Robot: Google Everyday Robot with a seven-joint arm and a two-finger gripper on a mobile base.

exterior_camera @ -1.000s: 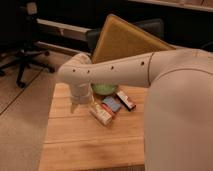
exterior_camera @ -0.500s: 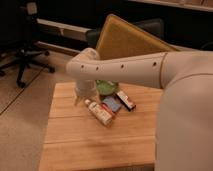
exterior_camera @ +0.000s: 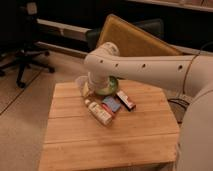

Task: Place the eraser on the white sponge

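Catches the end effector point(exterior_camera: 86, 89) well above the far side of the pale wooden slatted tabletop point(exterior_camera: 75, 145), hanging off the white perforated arm point(exterior_camera: 142, 67), just left of a green rounded object point(exterior_camera: 108, 86). Released or clenched: cannot tell. Clearly not gripping the small oblong red, white and black eraser point(exterior_camera: 126, 100), which lies flat on the tabletop, right of the end effector in view and a bit nearer the camera. Puts the small flat bluish-grey white sponge point(exterior_camera: 111, 105) between end effector and eraser, touching or just beside the eraser, cannot tell which. Adds a longer white-and-tan bottle point(exterior_camera: 98, 112) just below the end effector, against the sponge's other side. Judged progress: nothing done yet, no pick, no lift, no placement. Left to do: reach across to the eraser, grasp, lift, shift the short way onto the sponge, let go. Tight cluster, so probably some risk of nudging bottle or sponge.
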